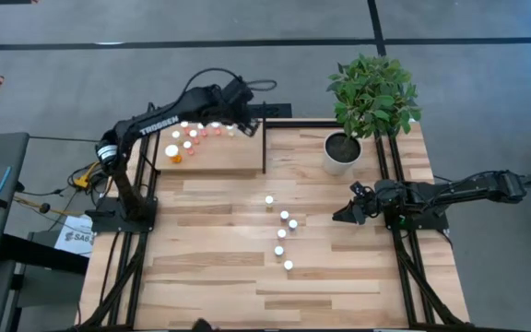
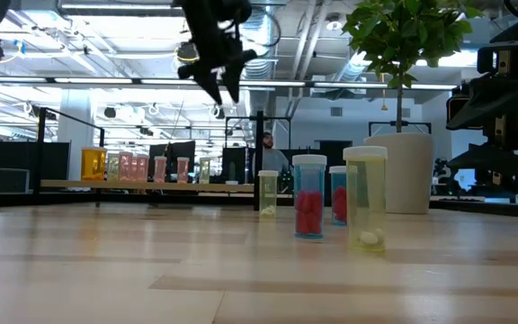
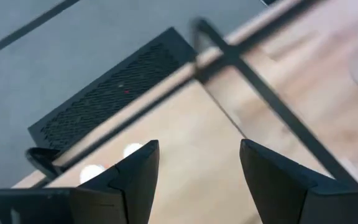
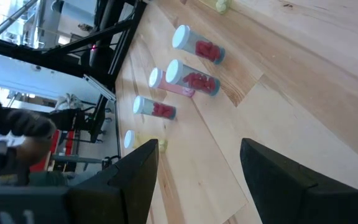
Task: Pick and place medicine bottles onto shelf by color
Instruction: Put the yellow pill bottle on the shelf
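Observation:
Several medicine bottles (image 1: 192, 134) with white caps stand on the light-wood shelf (image 1: 224, 157) at the far left; one is orange (image 1: 172, 154). Several more bottles (image 1: 284, 231) stand in a loose line on the table's middle, some with red contents (image 2: 309, 196), some yellowish (image 2: 366, 198). My left gripper (image 1: 247, 124) hangs high over the shelf's far right corner, open, with nothing between its fingers (image 3: 197, 180). My right gripper (image 1: 344, 214) rests low at the table's right side, open and empty (image 4: 197, 180), pointing toward the line of bottles (image 4: 194, 78).
A white pot with a green plant (image 1: 341, 152) stands at the far right, beside the black rails at the table's right side (image 1: 264, 148). Black frame rods (image 3: 272, 99) run along the shelf's edges below my left gripper. Bare planks lie near the table's front edge (image 1: 275, 295).

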`<action>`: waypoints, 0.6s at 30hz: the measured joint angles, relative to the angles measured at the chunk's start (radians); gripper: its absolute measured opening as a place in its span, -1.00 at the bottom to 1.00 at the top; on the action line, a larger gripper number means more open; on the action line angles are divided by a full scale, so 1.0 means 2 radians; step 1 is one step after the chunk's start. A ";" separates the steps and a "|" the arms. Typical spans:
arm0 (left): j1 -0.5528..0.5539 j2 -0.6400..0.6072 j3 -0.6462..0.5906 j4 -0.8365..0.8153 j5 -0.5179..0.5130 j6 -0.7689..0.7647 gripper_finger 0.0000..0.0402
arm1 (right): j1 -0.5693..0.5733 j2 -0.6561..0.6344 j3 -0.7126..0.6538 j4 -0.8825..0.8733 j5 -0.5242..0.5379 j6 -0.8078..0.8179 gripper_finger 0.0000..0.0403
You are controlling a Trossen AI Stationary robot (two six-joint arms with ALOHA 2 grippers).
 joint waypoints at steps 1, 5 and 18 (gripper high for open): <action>-0.014 -0.002 0.000 -0.005 -0.004 0.000 0.05 | 0.000 0.000 0.000 0.000 0.000 0.000 0.24; -0.071 -0.008 0.000 -0.018 -0.030 -0.020 0.05 | 0.000 0.000 0.000 0.000 0.000 0.000 0.24; -0.225 -0.009 -0.004 -0.063 -0.041 -0.198 0.05 | 0.000 0.000 0.000 0.000 0.000 0.000 0.24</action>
